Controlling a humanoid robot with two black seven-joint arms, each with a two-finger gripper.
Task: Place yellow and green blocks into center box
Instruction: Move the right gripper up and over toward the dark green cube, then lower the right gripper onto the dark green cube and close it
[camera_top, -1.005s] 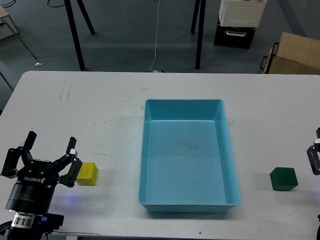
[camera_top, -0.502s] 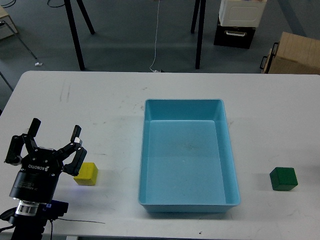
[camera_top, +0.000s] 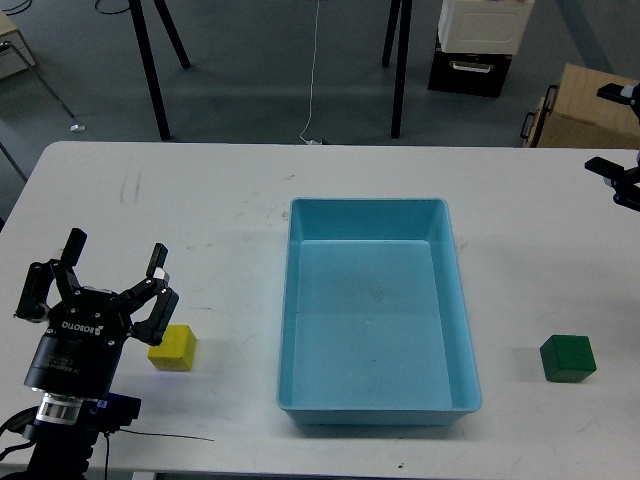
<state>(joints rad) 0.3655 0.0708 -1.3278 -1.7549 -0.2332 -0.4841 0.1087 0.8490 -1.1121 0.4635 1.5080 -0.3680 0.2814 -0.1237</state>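
Two small cubes are the things to move. The yellow block (camera_top: 172, 347) sits on the white surface (camera_top: 200, 220) to the left of the blue box (camera_top: 375, 310), well apart from its wall; the green block (camera_top: 568, 358) lies on the far side, right of the box and nearer the front edge. Both look rigid, light and flat-sided, probably foam or wood, so they should neither crush nor roll. My guess is that a pinch across two opposite vertical faces, taken near the middle, will hold each one square; the faces look matte, not slick.

The left gripper (camera_top: 112, 290) hovers just beside the yellow block, up and to its left, its jaws spread wide with nothing between them. The right gripper (camera_top: 618, 180) shows only as dark parts at the right edge of the view, far from the green block; whether its jaws are spread or closed I cannot tell.

The box stands in the middle with nothing in it, with low sloped walls. The surface is faintly scuffed. Beyond it are a grey floor, black stand legs (camera_top: 150, 60), a hanging cable (camera_top: 314, 70), a cardboard carton (camera_top: 585, 110) and a white case on a dark base (camera_top: 480, 40).
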